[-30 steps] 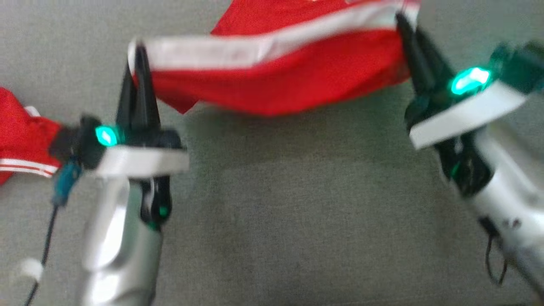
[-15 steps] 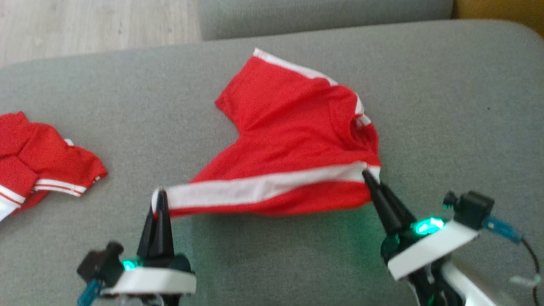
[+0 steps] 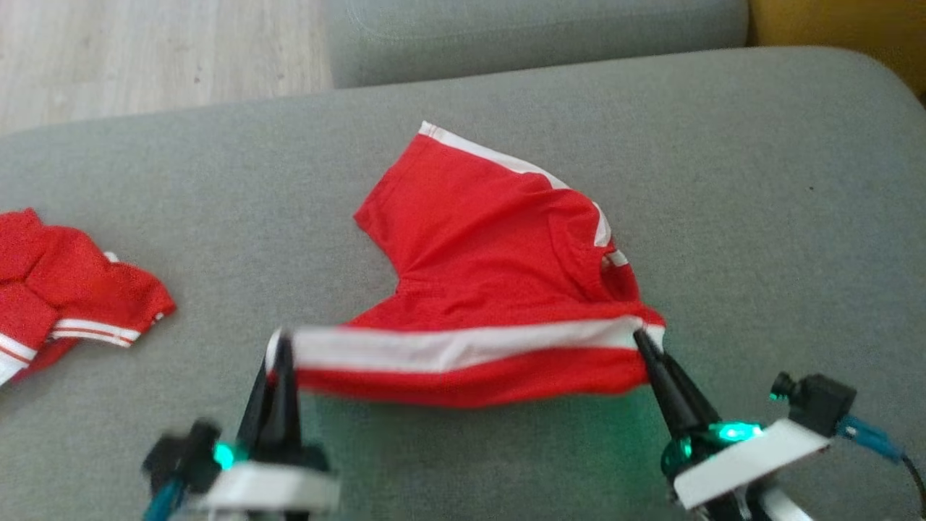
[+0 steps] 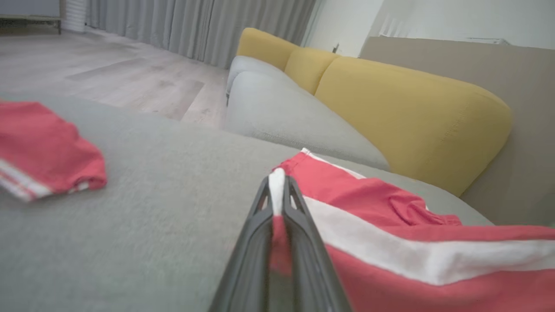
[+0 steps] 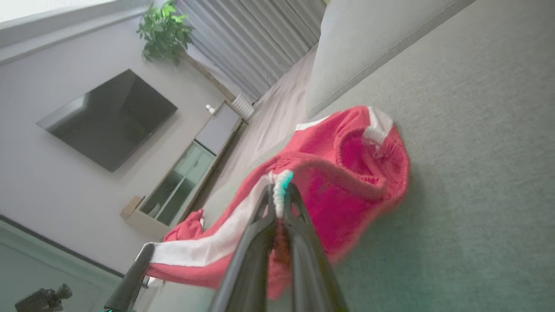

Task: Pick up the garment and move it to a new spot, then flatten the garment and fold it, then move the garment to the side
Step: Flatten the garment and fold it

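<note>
The garment [image 3: 499, 268] is a pair of red shorts with white stripes, lying partly on the grey sofa seat, its near edge lifted and stretched between both grippers. My left gripper [image 3: 278, 347] is shut on the white-striped edge at its left end, and the left wrist view has the cloth [image 4: 390, 234] pinched between the fingers [image 4: 299, 234]. My right gripper [image 3: 640, 336] is shut on the same edge at its right end. In the right wrist view the garment [image 5: 347, 173] hangs bunched past the closed fingers [image 5: 303, 242], its waist opening showing.
A second red garment [image 3: 65, 289] lies crumpled at the seat's left edge. Wooden floor [image 3: 159, 51] lies beyond the seat [image 3: 759, 181]. A yellow backrest [image 4: 412, 108] and another grey cushion [image 4: 277, 108] stand behind.
The head camera has tilted, so the whole scene shifted. Both grippers stay shut on the striped edge, which now sits lower and nearer, with more of the shorts resting on the seat.
</note>
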Tool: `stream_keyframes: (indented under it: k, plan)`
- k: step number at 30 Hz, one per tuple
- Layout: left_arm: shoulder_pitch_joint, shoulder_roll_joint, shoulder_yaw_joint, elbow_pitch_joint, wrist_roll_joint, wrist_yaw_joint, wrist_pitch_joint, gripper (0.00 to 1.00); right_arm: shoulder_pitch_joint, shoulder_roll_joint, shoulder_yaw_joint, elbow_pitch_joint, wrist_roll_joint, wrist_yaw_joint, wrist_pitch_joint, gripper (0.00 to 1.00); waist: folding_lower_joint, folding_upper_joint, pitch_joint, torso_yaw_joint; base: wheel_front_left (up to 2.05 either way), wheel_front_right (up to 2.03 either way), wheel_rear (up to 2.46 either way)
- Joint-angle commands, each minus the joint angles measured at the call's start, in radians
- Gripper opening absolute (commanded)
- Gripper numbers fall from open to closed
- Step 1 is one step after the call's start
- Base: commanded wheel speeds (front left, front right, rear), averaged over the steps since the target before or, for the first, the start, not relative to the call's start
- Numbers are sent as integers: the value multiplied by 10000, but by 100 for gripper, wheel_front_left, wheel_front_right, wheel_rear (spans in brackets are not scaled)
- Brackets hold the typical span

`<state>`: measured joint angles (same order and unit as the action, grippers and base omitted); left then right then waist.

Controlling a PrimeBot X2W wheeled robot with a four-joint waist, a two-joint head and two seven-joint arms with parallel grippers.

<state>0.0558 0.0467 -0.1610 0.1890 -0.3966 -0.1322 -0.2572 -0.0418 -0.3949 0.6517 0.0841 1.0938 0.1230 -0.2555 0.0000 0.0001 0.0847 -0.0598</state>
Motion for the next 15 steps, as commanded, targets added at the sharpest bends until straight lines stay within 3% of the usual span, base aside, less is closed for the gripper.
stream_keyframes:
  k: [1, 5, 8, 15]
  plan:
    - [-1067, 49, 143, -345, 177, 16, -45, 0, -400, 63, -78, -287, 204, 77, -62, 0, 0, -1, 205, -59, 0, 0, 0]
    - [-3050, 727, -903, 420, 216, 16, -45, 0, -1113, 572, -278, 29, 928, 77, -62, 0, 0, -1, 690, -234, 0, 0, 0]
    - [-5478, 1604, -2432, 1911, -441, 16, 10, 0, -2126, 1051, -248, 424, 1621, 77, -62, 0, 0, -1, 1279, -575, 0, 0, 0]
    - [-9064, 2451, -4562, 3983, -1681, 16, 463, 0, -3559, 1830, -567, 1208, 2330, 77, -62, 0, 0, -1, 2275, -1274, 0, 0, 0]
